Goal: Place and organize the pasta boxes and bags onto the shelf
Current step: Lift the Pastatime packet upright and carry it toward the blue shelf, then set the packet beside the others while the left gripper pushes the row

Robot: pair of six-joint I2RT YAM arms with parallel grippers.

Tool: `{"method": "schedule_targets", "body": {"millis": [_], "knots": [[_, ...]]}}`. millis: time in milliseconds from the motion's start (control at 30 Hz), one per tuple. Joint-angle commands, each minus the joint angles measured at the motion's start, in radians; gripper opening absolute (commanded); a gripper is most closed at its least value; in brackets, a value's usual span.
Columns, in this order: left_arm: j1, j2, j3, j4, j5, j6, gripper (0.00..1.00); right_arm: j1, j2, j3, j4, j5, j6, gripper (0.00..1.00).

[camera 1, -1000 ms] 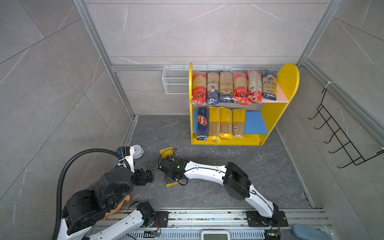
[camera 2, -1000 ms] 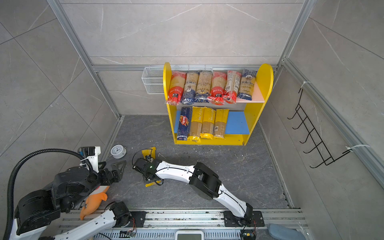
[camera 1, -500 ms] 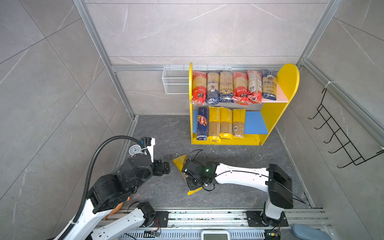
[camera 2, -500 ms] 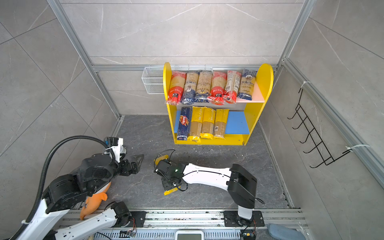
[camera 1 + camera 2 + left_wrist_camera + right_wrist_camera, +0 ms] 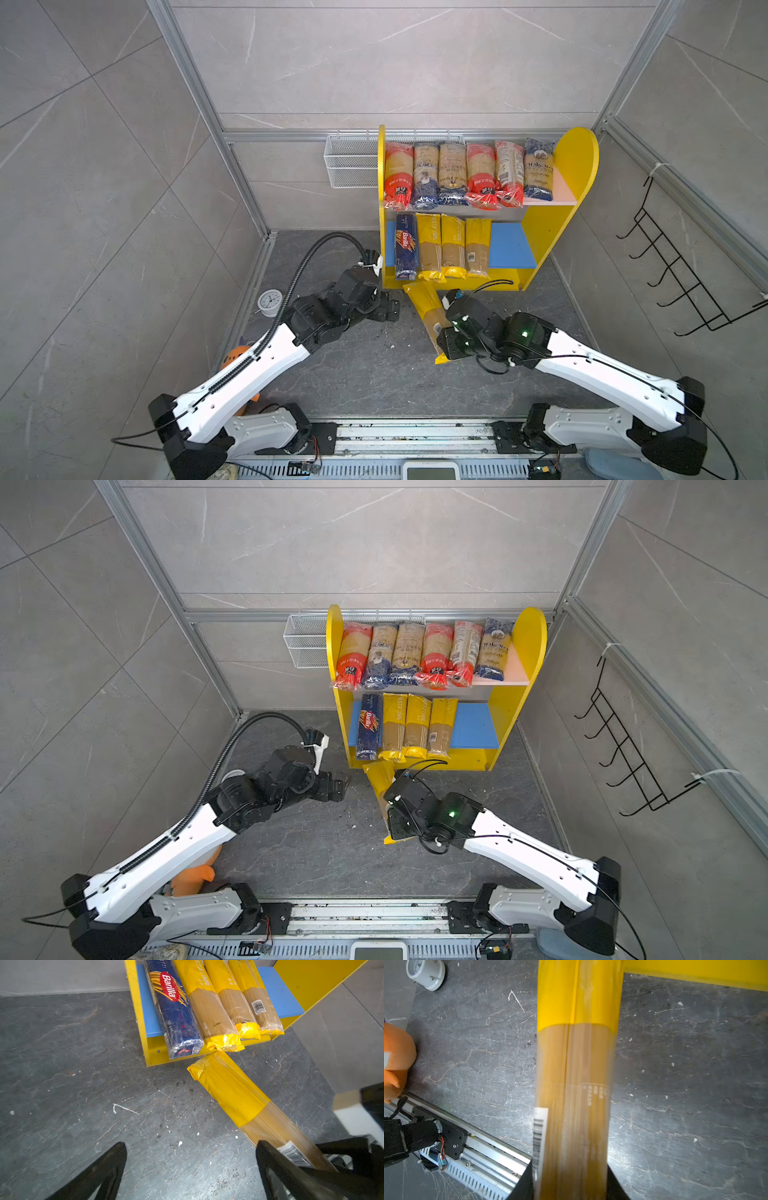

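One yellow-ended spaghetti bag (image 5: 428, 309) is off the shelf (image 5: 577, 158), held by the right gripper (image 5: 570, 1184). Its fingers (image 5: 523, 1184) are closed narrow on the bag's clear middle next to the barcode label, and the bag sticks out past both sides of the grip. A second ago this arm was stretched across to the left side of the table (image 5: 365, 374) with the bag low near the other gripper. Half a second ago it was mid-table. Now the arm is pulled back to the right and the bag sits just in front of the shelf. Its far yellow end points at the blue lower board (image 5: 509, 245), just below the overhanging ends of the bags there; contact with the shelf's front edge cannot be told.

The left gripper (image 5: 190, 1144) is spread fully wide and holds nothing. A second ago that arm was folded back at the lower left. It now reaches forward, with the gripper over the table near the shelf's left front corner and just beside the held bag.

Shelf contents are unchanged. Six bags (image 5: 465, 174) lie side by side on the pink upper board (image 5: 561, 191). The Barilla box (image 5: 405, 245) and three yellow-ended bags (image 5: 453, 245) lie on the blue board, leaving its right part bare.
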Motion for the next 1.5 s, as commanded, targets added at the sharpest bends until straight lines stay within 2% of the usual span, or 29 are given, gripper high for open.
{"method": "schedule_targets", "body": {"millis": [0,367,633,867,1200,1333,1467], "knots": [[-0.002,0.031,0.071,0.104,0.052,0.041,1.00,-0.034,-0.097,0.030,-0.005,0.127,-0.033,0.00],[-0.002,0.090,0.118,0.116,0.075,0.029,1.00,-0.040,-0.214,0.018,-0.073,0.140,-0.009,0.00],[-0.002,0.042,0.080,0.113,0.063,0.015,1.00,-0.041,-0.266,-0.005,-0.043,0.152,0.019,0.00],[-0.002,0.020,0.076,0.101,0.061,0.019,1.00,-0.040,-0.294,0.039,-0.043,0.177,0.021,0.00],[-0.002,0.044,0.074,0.135,0.092,0.024,1.00,-0.051,-0.259,0.088,-0.035,0.334,-0.030,0.00],[-0.002,0.066,0.094,0.143,0.104,0.032,1.00,-0.095,-0.213,0.112,0.014,0.356,-0.077,0.00],[-0.002,0.088,0.111,0.154,0.122,0.044,1.00,-0.187,-0.160,0.121,0.092,0.331,-0.133,0.00]]}}
